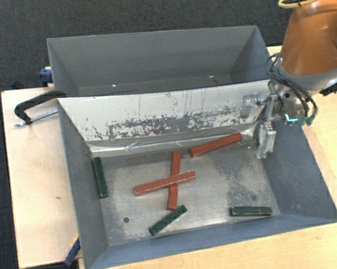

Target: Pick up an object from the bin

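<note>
My gripper (265, 142) hangs at the right side of the bin, just above the floor near the back right corner. A red-brown stick (215, 146) lies along the back wall, its right end close to the gripper's left side. I see nothing held in the gripper. Further left, two more red-brown sticks lie crossed in the middle of the bin: one runs left to right (153, 186) and the other runs front to back (176, 163). A dark green stick (250, 211) lies at the front right, below the gripper.
Another dark green stick (100, 177) lies along the left wall, and a third (167, 220) sits at the front, touching the near end of the crossed pair. The arm with its orange cover comes in from the upper right.
</note>
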`<state>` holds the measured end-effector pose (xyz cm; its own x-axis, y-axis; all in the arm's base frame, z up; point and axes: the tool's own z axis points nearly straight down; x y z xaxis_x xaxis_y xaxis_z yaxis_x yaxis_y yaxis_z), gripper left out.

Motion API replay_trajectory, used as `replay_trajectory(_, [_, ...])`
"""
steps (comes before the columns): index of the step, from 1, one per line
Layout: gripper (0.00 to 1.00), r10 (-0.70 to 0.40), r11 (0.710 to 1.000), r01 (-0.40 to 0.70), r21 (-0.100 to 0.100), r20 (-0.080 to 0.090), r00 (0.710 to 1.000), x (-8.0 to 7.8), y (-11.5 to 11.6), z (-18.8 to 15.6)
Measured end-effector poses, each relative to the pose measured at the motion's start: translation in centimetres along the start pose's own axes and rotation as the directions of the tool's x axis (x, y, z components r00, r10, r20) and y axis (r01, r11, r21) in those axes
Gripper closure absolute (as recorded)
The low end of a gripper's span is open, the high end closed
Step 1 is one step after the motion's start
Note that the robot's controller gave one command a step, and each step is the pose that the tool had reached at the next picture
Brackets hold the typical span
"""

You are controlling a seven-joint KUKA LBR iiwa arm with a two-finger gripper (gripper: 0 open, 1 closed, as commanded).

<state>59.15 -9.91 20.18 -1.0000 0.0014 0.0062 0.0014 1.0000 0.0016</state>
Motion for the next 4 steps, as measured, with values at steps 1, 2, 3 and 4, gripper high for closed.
replay_trajectory(1, [0.0,-0.002,1.0,0.002,0.001,0.009,1.0,-0.2,0.0,-0.5])
replay_trajectory(2, [0.0,0.009,1.0,-0.009,-0.001,0.004,1.0,-1.2,6.6,5.2])
replay_trajectory(3, [0.0,0.173,0.985,-0.173,-0.001,0.007,0.985,-1.1,6.2,4.9])
replay_trajectory(4, [0.0,0.064,0.998,-0.064,0.0,0.006,0.998,-1.0,6.7,8.1])
